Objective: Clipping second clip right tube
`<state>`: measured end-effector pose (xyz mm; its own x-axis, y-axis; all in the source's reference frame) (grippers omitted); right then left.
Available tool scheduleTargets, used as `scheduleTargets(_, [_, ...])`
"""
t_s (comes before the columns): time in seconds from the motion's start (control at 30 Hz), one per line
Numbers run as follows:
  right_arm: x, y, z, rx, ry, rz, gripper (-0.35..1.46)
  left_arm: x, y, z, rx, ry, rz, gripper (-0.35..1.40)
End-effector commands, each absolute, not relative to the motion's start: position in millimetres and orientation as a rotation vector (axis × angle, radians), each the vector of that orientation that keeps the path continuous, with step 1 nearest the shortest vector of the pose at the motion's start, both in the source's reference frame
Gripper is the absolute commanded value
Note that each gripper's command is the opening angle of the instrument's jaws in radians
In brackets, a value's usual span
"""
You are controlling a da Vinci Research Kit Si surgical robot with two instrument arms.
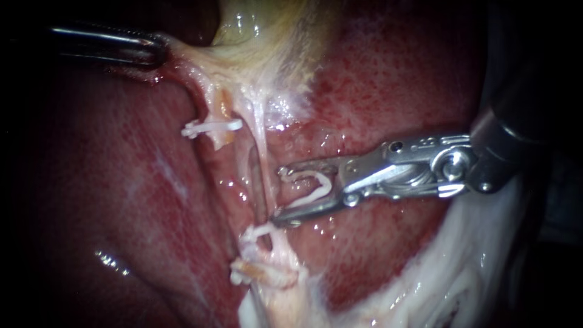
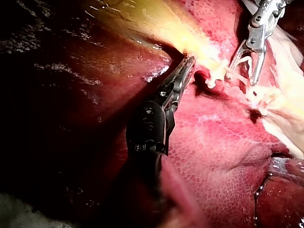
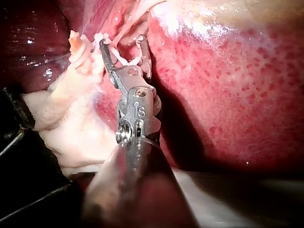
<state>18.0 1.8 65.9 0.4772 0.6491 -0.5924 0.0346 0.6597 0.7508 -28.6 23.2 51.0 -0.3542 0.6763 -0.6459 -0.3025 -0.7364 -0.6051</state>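
Right tube (image 1: pixel 265 158) just beside right tool (image 1: pixel 279 197), clip (image 1: pixel 328 184) in its wide-apart jaws.

The endoscope sits close over the liver (image 1: pixel 395 79), facing the pale tubes (image 1: pixel 263 152) head-on. Each wrist camera looks forward along its own shaft, the left toward the gallbladder (image 2: pixel 142 19); all three views share the right instrument (image 1: pixel 279 195) holding a white clip (image 1: pixel 326 183).

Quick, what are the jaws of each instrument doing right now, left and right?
Left instrument: jaws shut on the pale yellowish gallbladder tissue.
Right instrument: jaws apart, holding an open white plastic clip between them.
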Motion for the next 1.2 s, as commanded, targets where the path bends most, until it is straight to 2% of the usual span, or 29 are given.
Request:
scheduleTargets(0.03, [18.2, 1.7, 66.0, 0.808, 1.043, 0.438, 0.50, -28.6, 23.2, 51.0, -1.267, -0.516, 2.115, -0.35])
scheduleTargets(0.27, [19.8, 1.8, 66.2, 0.977, 1.178, 0.485, 0.50, -28.7, 23.2, 51.0, -1.267, -0.516, 2.115, -0.35])
scheduleTargets(0.5, [20.6, 1.4, 65.2, 1.125, 1.276, 0.505, 0.50, -28.7, 23.2, 51.1, -1.267, -0.516, 2.115, -0.35])
scheduleTargets(0.77, [20.8, 0.8, 64.0, 1.212, 1.310, 0.485, 0.45, -28.7, 23.2, 51.1, -1.267, -0.516, 2.115, -0.35])
scheduleTargets(0.97, [20.1, 0.9, 64.0, 1.220, 1.309, 0.474, 0.29, -28.8, 23.2, 51.1, -1.267, -0.515, 2.115, -0.35])
scheduleTargets(1.2, [19.3, 1.4, 63.6, 1.227, 1.310, 0.473, -0.11, -28.8, 23.2, 51.1, -1.267, -0.515, 2.115, -0.35])
